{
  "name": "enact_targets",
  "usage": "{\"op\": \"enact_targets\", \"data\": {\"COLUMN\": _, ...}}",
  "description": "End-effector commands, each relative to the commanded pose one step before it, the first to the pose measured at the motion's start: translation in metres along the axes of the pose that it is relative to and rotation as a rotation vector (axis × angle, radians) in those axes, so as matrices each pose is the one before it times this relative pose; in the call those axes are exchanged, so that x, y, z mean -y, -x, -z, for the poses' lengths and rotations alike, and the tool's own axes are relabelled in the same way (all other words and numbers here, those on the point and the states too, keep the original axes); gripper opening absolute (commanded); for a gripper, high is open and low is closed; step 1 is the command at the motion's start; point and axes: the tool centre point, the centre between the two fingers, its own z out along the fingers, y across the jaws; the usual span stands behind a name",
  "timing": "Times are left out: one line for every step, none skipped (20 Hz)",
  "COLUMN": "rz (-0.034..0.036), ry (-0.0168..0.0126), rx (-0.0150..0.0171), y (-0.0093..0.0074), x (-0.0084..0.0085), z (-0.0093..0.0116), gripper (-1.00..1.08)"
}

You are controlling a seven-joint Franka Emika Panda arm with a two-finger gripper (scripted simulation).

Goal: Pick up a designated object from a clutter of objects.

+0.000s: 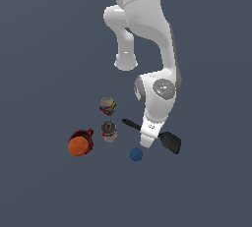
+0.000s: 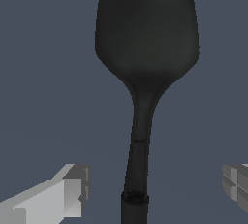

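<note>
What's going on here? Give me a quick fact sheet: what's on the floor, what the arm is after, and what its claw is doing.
target: black spatula, lying flat
gripper: open, one finger on each side of the spatula handle, not yet closed on it
nearby: blue ball just beside the gripper
other items: orange ball against the dark red mug, grey-brown jar, multicoloured can
stage: poised to grasp
</note>
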Motion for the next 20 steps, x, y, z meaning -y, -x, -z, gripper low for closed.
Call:
{"op": "enact_targets", "data": {"rz": 0.00169, "ry": -0.00079, "rx": 0.00035, "y": 0.00026, "x": 0.00084, "z": -0.01314, "gripper": 1.00}}
{"op": "enact_targets", "data": {"rz": 0.00048, "ry": 0.00004, "rx": -0.00007, "y": 0.00003, "x": 0.00007, "z": -0.00470, "gripper": 1.00}}
{"op": "enact_targets", "data": {"rz": 0.00048, "ry": 0.00005, "rx": -0.00007, "y": -0.00006, "x": 0.00003, "z": -0.00397, "gripper": 1.00}}
{"op": "enact_targets", "data": {"rz": 0.00000, "ry": 0.00000, "rx": 0.00000, "y": 0.00008, "x": -0.00018, "z": -0.00331, "gripper": 1.00}}
{"op": "enact_targets", "data": {"rz": 0.00047, "ry": 0.00009, "rx": -0.00009, "y": -0.00022, "x": -0.00005, "z": -0.00255, "gripper": 1.00}}
{"op": "enact_targets", "data": {"rz": 0.00000, "ry": 0.00000, "rx": 0.00000, "y": -0.00006, "x": -0.00023, "z": -0.00196, "gripper": 1.00}}
{"op": "enact_targets", "data": {"rz": 0.00000, "ry": 0.00000, "rx": 0.00000, "y": -0.00010, "x": -0.00022, "z": -0.00134, "gripper": 1.00}}
{"op": "enact_targets", "data": {"rz": 0.00000, "ry": 0.00000, "rx": 0.00000, "y": -0.00009, "x": -0.00016, "z": -0.00076, "gripper": 1.00}}
{"op": "enact_targets", "data": {"rz": 0.00000, "ry": 0.00000, "rx": 0.00000, "y": -0.00003, "x": -0.00006, "z": -0.00025, "gripper": 1.00}}
{"op": "enact_targets", "data": {"rz": 0.00000, "ry": 0.00000, "rx": 0.00000, "y": 0.00000, "x": 0.00000, "z": 0.00000, "gripper": -1.00}}
{"op": "enact_targets", "data": {"rz": 0.00000, "ry": 0.00000, "rx": 0.00000, "y": 0.00000, "x": 0.00000, "z": 0.00000, "gripper": -1.00}}
{"op": "enact_targets", "data": {"rz": 0.00000, "ry": 0.00000, "rx": 0.00000, "y": 0.00000, "x": 0.00000, "z": 0.00000, "gripper": -1.00}}
{"op": "enact_targets", "data": {"rz": 0.00000, "ry": 0.00000, "rx": 0.00000, "y": 0.00000, "x": 0.00000, "z": 0.00000, "gripper": -1.00}}
{"op": "enact_targets", "data": {"rz": 0.00000, "ry": 0.00000, "rx": 0.00000, "y": 0.00000, "x": 0.00000, "z": 0.00000, "gripper": -1.00}}
{"op": "enact_targets", "data": {"rz": 0.00000, "ry": 0.00000, "rx": 0.00000, "y": 0.00000, "x": 0.00000, "z": 0.00000, "gripper": -1.00}}
{"op": "enact_targets", "data": {"rz": 0.00000, "ry": 0.00000, "rx": 0.00000, "y": 0.00000, "x": 0.00000, "z": 0.00000, "gripper": -1.00}}
{"op": "enact_targets", "data": {"rz": 0.00000, "ry": 0.00000, "rx": 0.00000, "y": 0.00000, "x": 0.00000, "z": 0.00000, "gripper": -1.00}}
{"op": "enact_targets", "data": {"rz": 0.00000, "ry": 0.00000, "rx": 0.00000, "y": 0.00000, "x": 0.00000, "z": 0.00000, "gripper": -1.00}}
{"op": "enact_targets", "data": {"rz": 0.00000, "ry": 0.00000, "rx": 0.00000, "y": 0.00000, "x": 0.00000, "z": 0.00000, "gripper": -1.00}}
{"op": "enact_targets", "data": {"rz": 0.00116, "ry": -0.00130, "rx": 0.00029, "y": -0.00052, "x": 0.00113, "z": 0.00014, "gripper": -1.00}}
